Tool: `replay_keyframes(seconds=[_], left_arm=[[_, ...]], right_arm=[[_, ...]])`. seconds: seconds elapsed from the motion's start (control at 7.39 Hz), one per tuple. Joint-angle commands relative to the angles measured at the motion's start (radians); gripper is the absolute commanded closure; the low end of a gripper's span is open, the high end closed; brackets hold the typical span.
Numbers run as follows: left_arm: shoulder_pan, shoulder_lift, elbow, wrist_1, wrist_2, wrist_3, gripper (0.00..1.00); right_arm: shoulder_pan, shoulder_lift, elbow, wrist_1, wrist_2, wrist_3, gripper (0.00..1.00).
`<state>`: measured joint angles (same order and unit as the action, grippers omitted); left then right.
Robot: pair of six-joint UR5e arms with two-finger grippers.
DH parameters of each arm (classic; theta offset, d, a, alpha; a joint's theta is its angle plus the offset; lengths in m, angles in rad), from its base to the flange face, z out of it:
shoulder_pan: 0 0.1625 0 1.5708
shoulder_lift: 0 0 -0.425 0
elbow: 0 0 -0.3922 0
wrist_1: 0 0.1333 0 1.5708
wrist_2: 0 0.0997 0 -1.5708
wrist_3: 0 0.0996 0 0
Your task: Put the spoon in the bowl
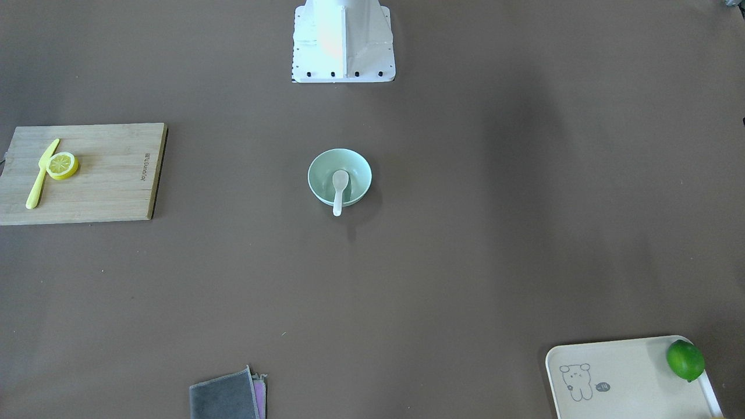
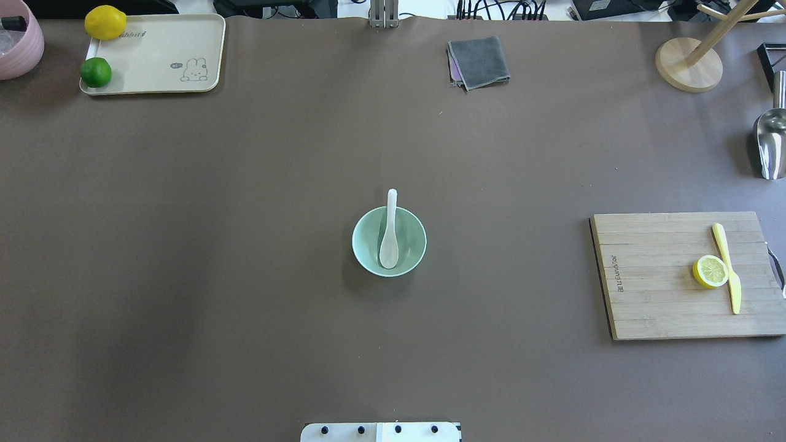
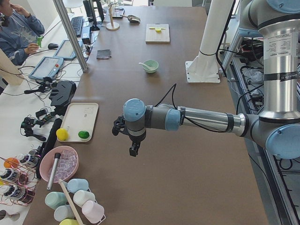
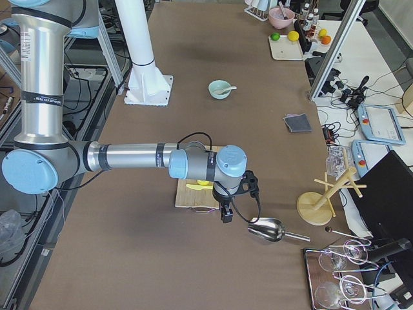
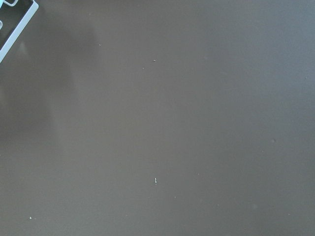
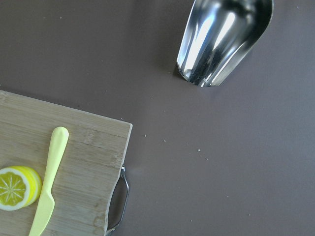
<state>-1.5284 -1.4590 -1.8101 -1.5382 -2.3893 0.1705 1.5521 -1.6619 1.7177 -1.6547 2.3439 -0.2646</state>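
Note:
The white spoon lies in the mint-green bowl at the table's middle, scoop on the bottom, handle resting over the far rim. Both also show in the front view, spoon and bowl. My left gripper shows only in the exterior left view, hanging over bare table near the tray end, far from the bowl. My right gripper shows only in the exterior right view, above the cutting board's edge. Both are open.
A wooden cutting board on the right carries a yellow knife and a lemon slice. A metal scoop and a wooden stand are at the far right. A tray with a lime and a lemon is far left, a grey cloth at the back.

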Motion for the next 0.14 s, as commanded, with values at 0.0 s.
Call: replay_keyframes(seconds=[0.0], left_arm=[[0.001, -0.009, -0.005, -0.002, 0.001, 0.001, 0.02]], right_arm=[[0.003, -0.007, 0.000, 0.000, 0.000, -0.008, 0.00]])
